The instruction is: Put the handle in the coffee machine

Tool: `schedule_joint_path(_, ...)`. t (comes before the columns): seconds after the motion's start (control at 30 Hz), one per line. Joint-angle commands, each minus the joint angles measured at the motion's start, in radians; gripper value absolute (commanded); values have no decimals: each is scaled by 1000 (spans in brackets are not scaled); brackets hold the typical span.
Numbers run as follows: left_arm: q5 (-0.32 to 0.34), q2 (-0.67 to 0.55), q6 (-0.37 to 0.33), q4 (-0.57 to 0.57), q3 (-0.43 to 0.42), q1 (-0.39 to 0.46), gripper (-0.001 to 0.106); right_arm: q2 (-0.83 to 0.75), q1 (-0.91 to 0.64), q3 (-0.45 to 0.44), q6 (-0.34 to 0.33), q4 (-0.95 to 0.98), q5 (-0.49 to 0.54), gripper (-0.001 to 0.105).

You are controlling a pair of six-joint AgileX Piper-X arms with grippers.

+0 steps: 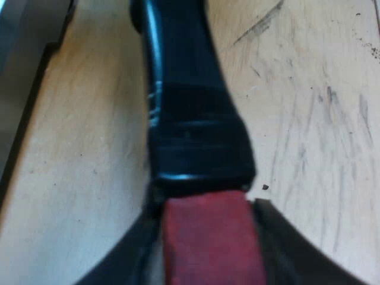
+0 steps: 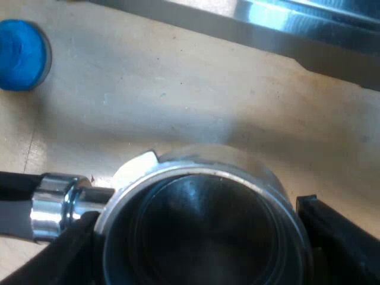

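The holder's dark handle (image 1: 190, 107) runs away from me over the wooden table, and its red end (image 1: 208, 237) lies between the two black fingers of my left gripper (image 1: 205, 231), which is shut on it. The holder's round metal basket (image 2: 202, 178), open side up and dark inside, sits between the fingers (image 2: 341, 240) of my right gripper (image 2: 202, 243). They press against both of its sides. The chrome neck (image 2: 53, 205) joins the basket to the handle.
A blue tamper (image 2: 22, 54) stands on the wooden table (image 2: 178, 95) beyond the basket. A shiny metal edge of the machine (image 2: 285, 27) runs along the table farther off. A dark metal edge (image 1: 24, 65) borders the table near the handle.
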Motion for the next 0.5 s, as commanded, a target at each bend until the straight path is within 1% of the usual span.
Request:
schedule_joint_path(0.03,27,-2,-2,-12,-2,-4,19,-18,1,-10,-28,1,-35,0)
schedule_joint_path(0.13,48,-2,-2,-12,-2,-4,9,-18,1,-10,-28,1,-35,0)
schedule_joint_path(0.17,49,-2,-2,-12,-2,-4,9,-18,1,-10,-28,1,-35,0)
schedule_joint_path(0.23,50,-2,-2,-12,-2,-4,1,-18,1,-10,-28,1,-35,0)
schedule_joint_path(0.5,50,-2,-4,-12,-2,-4,0,-18,1,-10,-28,1,-35,0)
